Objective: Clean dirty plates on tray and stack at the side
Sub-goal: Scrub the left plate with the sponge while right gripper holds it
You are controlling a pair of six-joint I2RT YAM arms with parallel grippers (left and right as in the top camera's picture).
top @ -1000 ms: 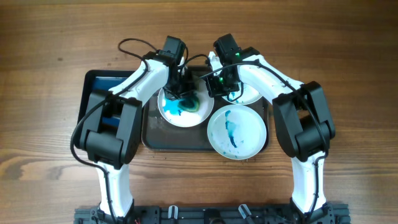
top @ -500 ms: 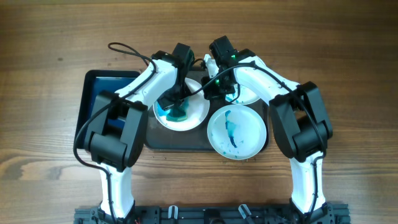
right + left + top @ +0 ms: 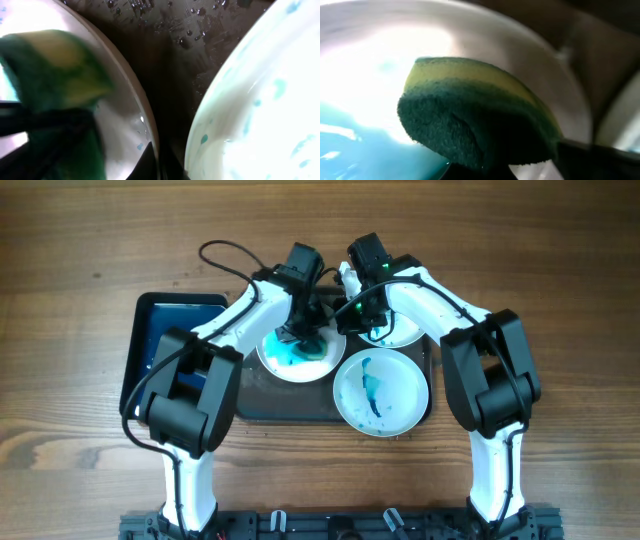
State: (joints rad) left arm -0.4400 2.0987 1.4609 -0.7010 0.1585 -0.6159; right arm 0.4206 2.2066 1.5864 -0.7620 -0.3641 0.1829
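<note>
L end effector point(image 3: 300, 332), clamped on sponge point(image 3: 470, 120), is scrubbing left plate point(image 3: 266, 362). Paint point(image 3: 292, 356) smeared, not gone, so scrub unfinished. R end effector point(image 3: 352, 320): grip shut.

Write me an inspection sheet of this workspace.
Surface: wooden table.
Job's things: dark tray carrying three paint-smeared white plates: left plate, front plate, back right plate under the right arm.
Clutter: blue tray left of the dark tray.
Grippers: left pincer holds a green-yellow sponge over the left plate; right pincer near that plate's rim, shut.
Cables: black cable loops above the left arm.
Surroundings: black frame at the arms' base.
</note>
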